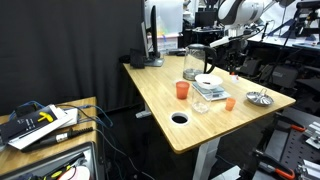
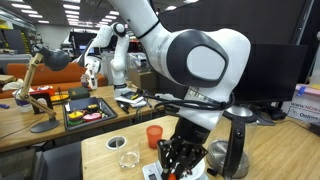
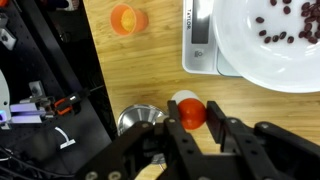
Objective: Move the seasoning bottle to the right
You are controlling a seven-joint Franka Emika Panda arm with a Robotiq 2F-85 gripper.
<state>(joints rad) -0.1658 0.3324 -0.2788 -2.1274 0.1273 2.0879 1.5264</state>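
In the wrist view the seasoning bottle [image 3: 189,115] shows from above as a round red top with a white part just behind it. It stands on the wooden table between my gripper's [image 3: 191,108] two black fingers, which press against both sides of the top. In an exterior view the bottle [image 1: 237,70] is a small white shape with a red top at the table's far edge, directly under the gripper [image 1: 236,56]. In an exterior view the gripper [image 2: 178,160] points down at the table and hides the bottle.
A metal bowl [image 3: 140,120] sits close beside the bottle. A small orange cup [image 3: 128,18], a scale [image 3: 199,35] and a white plate of dark beans [image 3: 270,45] lie beyond. An orange cup [image 1: 182,90], a glass [image 1: 200,104] and a cable hole [image 1: 179,118] are on the table [image 1: 155,95].
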